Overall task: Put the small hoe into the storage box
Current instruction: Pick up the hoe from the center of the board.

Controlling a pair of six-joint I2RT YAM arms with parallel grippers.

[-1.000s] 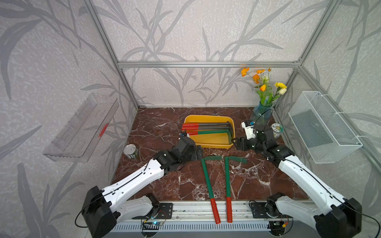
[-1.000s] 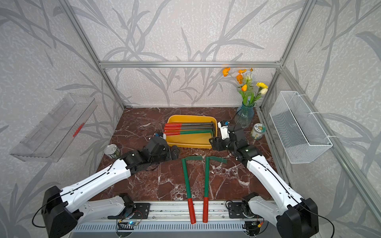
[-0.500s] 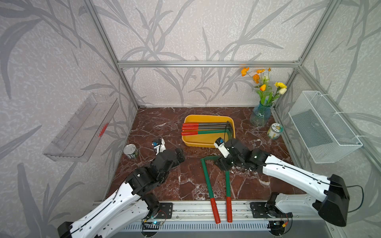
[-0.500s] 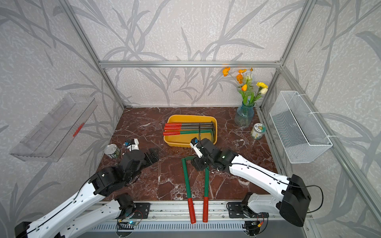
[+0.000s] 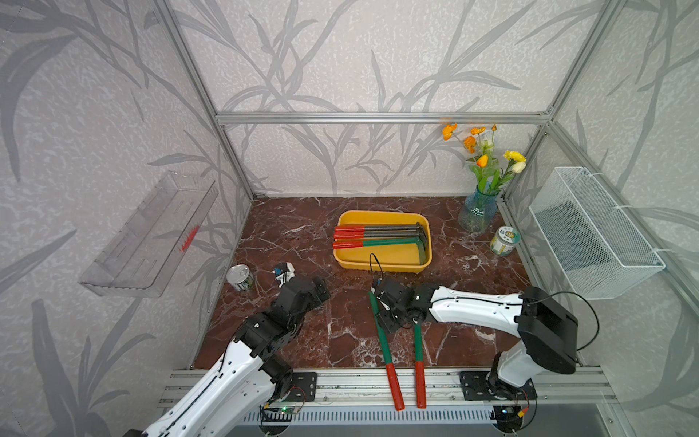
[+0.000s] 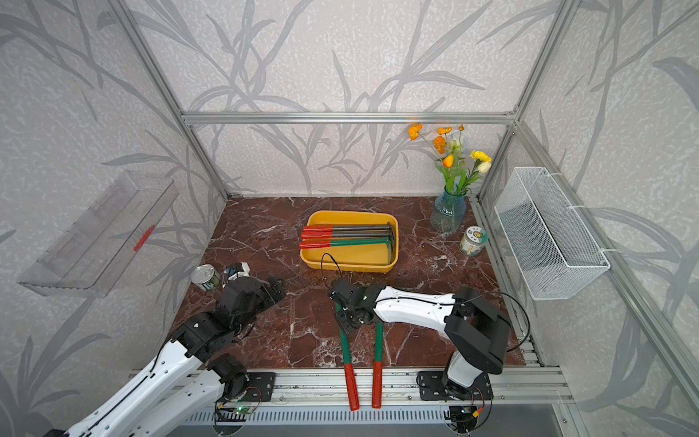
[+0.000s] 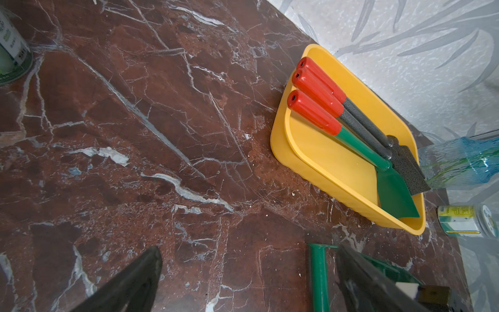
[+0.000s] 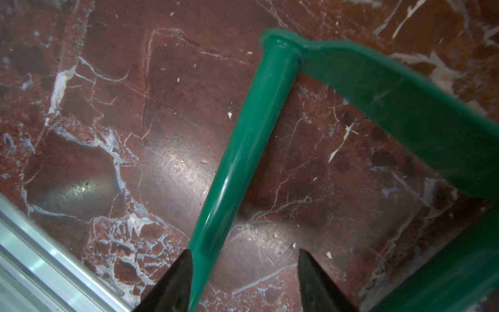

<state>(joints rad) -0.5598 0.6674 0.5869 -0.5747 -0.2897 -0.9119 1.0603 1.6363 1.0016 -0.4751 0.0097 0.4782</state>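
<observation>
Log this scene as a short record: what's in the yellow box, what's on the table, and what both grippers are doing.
storage box: yellow, holds three hoes
table: two green hoes, left-side hoe and right-side hoe
right gripper: open, straddling left-side hoe's shaft
left gripper: open, empty, above table
</observation>
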